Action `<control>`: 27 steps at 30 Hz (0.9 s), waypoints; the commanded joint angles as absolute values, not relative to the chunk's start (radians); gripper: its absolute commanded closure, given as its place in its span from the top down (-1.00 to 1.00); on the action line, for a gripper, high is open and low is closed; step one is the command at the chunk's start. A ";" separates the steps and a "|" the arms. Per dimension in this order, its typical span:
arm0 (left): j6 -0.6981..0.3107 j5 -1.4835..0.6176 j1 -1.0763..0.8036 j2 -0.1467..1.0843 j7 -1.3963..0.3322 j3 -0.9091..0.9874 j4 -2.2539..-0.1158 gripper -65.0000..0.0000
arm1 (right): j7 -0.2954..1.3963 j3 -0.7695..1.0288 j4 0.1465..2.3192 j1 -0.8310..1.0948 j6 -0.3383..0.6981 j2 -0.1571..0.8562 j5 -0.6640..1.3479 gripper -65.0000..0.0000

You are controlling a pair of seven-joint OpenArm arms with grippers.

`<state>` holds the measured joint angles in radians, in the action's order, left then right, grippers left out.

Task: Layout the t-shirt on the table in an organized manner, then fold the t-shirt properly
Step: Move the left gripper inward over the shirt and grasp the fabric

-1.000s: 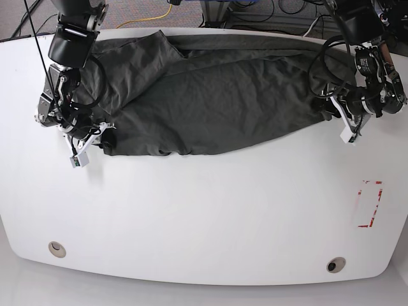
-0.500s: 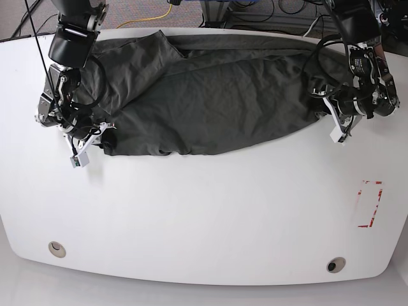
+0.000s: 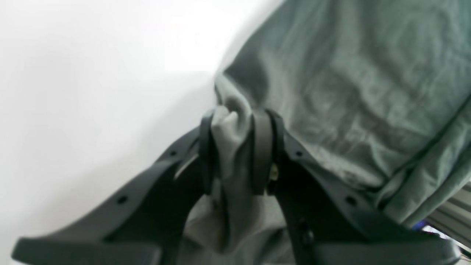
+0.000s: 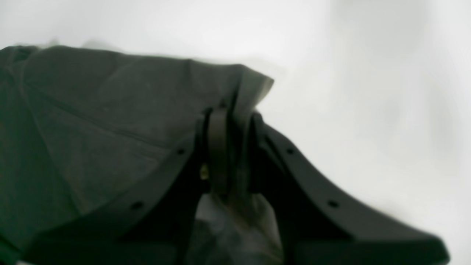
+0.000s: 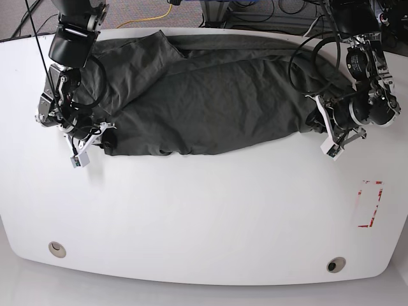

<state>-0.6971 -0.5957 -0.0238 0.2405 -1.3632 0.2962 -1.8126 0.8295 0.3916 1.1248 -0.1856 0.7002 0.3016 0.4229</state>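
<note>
- The t-shirt [image 5: 210, 105] lies stretched lengthwise across the far half of the worktop [image 5: 204, 217], a long dark charcoal shape with a grey-green cast.
- Its cloth is plain, matte and finely wrinkled, with soft creases running along its length and no print.
- The near edge curves in a shallow bow from one arm to the other; the far edge runs close to the worktop's far rim.
- On the base view's left, a folded flap of cloth lies over the main body, making a darker, thicker layer.
- The left end effector [image 3: 235, 154] has its 2 dark pads pressed onto a bunched fold of the t-shirt [image 3: 349, 92], at the cloth's edge beside bare white surface.
- The right end effector [image 4: 230, 147] pinches a thin corner of the t-shirt [image 4: 92, 121], the pads nearly together with cloth between them.
- In the base view the left end effector [image 5: 331, 127] sits at the shirt's right end and the right end effector [image 5: 95, 137] at its left end.
- The worktop is glossy white with curved edges, 2 round grommet holes [image 5: 57, 248] near the front and a red tape rectangle [image 5: 370, 204] on the base view's right.
</note>
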 commanded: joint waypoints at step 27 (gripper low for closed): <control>-0.698 -0.598 -0.030 0.303 -1.359 -0.177 -1.874 -0.62 | 0.858 0.389 1.130 -0.193 0.698 0.309 0.395 -0.74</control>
